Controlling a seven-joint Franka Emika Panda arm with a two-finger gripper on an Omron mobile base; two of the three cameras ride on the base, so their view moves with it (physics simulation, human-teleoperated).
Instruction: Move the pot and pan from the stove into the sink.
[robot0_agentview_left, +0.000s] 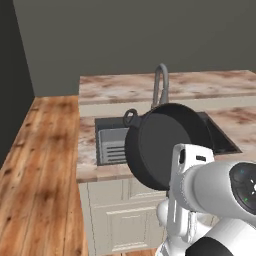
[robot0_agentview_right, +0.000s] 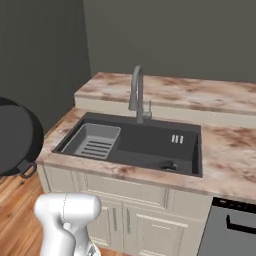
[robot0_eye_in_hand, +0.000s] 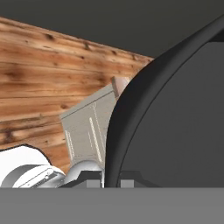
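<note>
A round dark grey pot (robot0_agentview_left: 167, 145) hangs in the air, tipped up on its edge, in front of the counter with the sink (robot0_agentview_left: 111, 125). One small loop handle sticks up at its upper left rim. In the right base view the pot (robot0_agentview_right: 15, 135) shows at the left edge, over the wooden floor, short of the sink (robot0_agentview_right: 150, 142). In the hand view the pot (robot0_eye_in_hand: 175, 118) looms close, and my gripper (robot0_eye_in_hand: 111, 180) is shut on its rim at the bottom. The pan and the stove are out of view.
A tall grey faucet (robot0_agentview_right: 136, 95) stands behind the basin, and a light grey ribbed rack (robot0_agentview_right: 95, 140) lies in its left part. Marbled counter (robot0_agentview_right: 225, 170) runs right of the sink. White cabinet doors (robot0_agentview_left: 120, 220) and a dark appliance front (robot0_agentview_right: 230, 225) are below. Wooden floor (robot0_agentview_left: 35, 175) lies left.
</note>
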